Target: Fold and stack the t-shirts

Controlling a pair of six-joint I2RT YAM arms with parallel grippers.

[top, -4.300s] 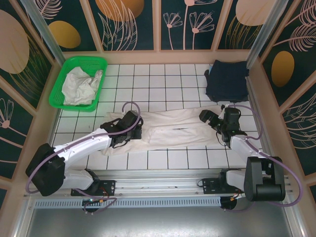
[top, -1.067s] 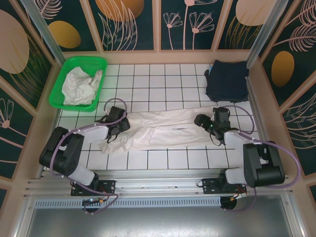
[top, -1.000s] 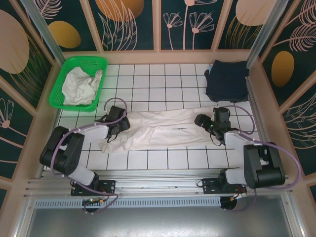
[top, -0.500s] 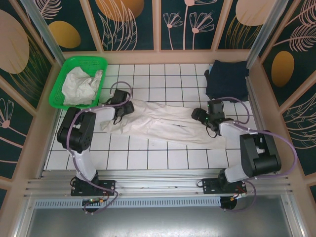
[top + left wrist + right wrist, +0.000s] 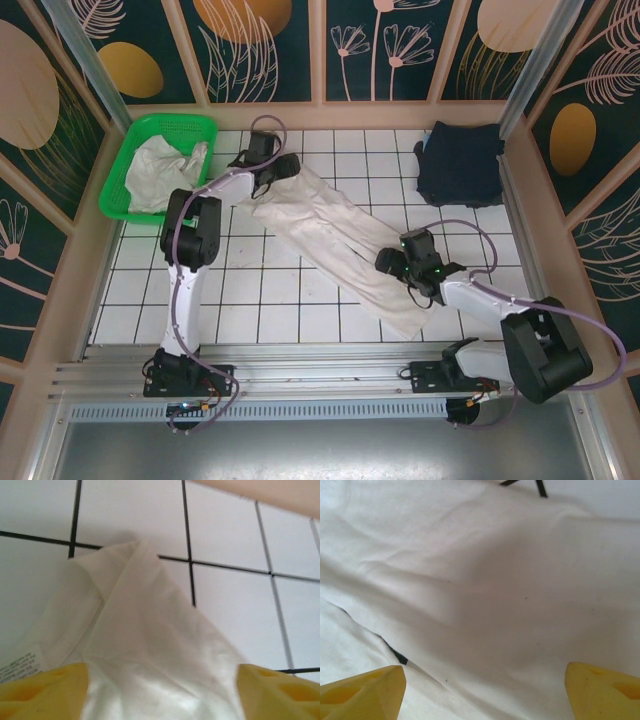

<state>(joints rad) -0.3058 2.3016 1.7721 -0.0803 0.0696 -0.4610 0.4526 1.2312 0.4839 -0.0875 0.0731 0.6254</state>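
Judging by its wrinkles, the off-white t-shirt [image 5: 325, 230], lying as a long diagonal strip across the tiled table [image 5: 250, 300], is light and limp. I'd pinch the doubled edges at each end. My left gripper [image 5: 278, 168] and right gripper [image 5: 392, 263] stand with fingers apart over it.

Off-white t-shirt [image 5: 335, 235] swung from level strip across mid-table to diagonal, far-left to near-right. Left gripper [image 5: 283, 166] moved to far side, near green basket [image 5: 168, 118]. Right gripper [image 5: 390, 262] drew nearer, leftward.
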